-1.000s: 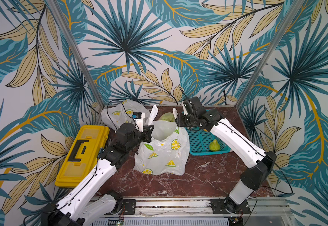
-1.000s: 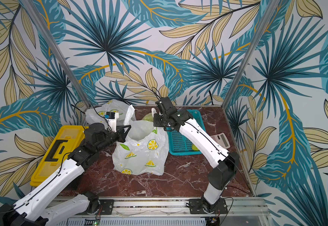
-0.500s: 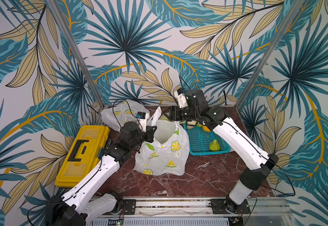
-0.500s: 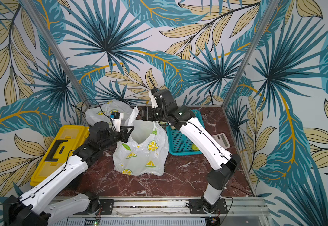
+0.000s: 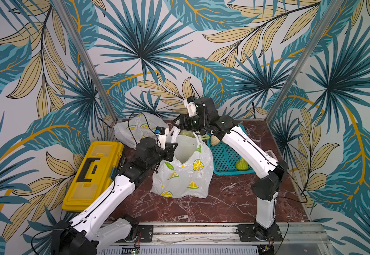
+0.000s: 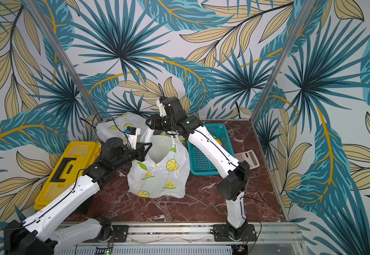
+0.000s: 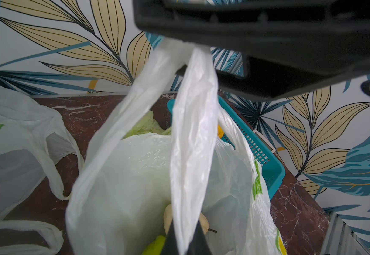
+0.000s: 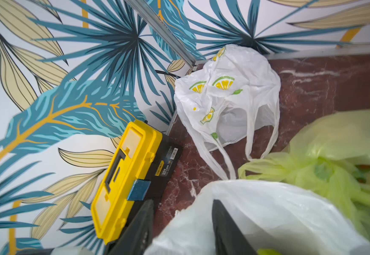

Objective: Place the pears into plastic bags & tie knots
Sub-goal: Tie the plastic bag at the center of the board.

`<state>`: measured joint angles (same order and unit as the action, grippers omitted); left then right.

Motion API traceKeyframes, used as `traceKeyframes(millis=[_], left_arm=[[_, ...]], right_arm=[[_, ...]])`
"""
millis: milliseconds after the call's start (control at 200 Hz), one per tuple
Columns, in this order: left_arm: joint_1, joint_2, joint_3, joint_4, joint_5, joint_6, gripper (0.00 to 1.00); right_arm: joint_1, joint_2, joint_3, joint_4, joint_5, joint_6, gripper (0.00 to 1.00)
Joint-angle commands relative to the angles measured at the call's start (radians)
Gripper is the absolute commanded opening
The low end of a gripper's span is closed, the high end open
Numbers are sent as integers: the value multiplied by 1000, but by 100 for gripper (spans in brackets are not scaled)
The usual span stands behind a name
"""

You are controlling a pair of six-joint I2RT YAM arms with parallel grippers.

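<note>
Left tool (image 6: 146,150) grips the lemon-print bag (image 6: 157,176) at its rim; right tool (image 6: 148,124) hangs over its handles.

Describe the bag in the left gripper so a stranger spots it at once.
On the red marble table, look between the yellow toolbox and teal basket. The white lemon-print bag stands there, a handle pinched by the left gripper. Unlike the slumped lemon-print bag in the back corner, it stands tall, pears visible inside.
</note>
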<state>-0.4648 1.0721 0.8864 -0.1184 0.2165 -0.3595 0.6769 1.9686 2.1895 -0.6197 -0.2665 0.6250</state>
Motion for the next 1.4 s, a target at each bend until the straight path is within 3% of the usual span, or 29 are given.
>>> traceKeyframes(millis=[0,50,135,190,355,481,616,791,921,1212,1397], left_arm=[[5,-46,-46,10,-26,19,10],[8,-72,-66,10,-42,22,16],[8,-129,-81,-17,-56,53,41],[8,-167,-64,-78,-65,76,55],[9,-220,60,-283,-76,173,85],[41,-196,139,-334,-51,268,97],[128,-137,201,-340,138,367,98],[141,-54,239,-248,383,473,99],[150,-35,194,-89,425,495,97],[216,-4,115,38,663,426,75],[228,8,89,61,706,410,49]], right_arm=[[5,-25,33,42,-23,7,21],[6,-35,47,41,-43,0,15],[11,-33,99,-9,-77,-18,11],[17,-33,114,-31,-94,-28,10],[22,-45,118,-53,-123,-45,10],[23,-50,118,-60,-139,-51,10],[29,-51,118,-60,-171,-51,10],[35,-53,118,-43,-245,-29,10],[37,-59,116,-33,-308,-9,10],[35,-69,95,35,-385,39,10],[32,-59,87,72,-411,66,9]])
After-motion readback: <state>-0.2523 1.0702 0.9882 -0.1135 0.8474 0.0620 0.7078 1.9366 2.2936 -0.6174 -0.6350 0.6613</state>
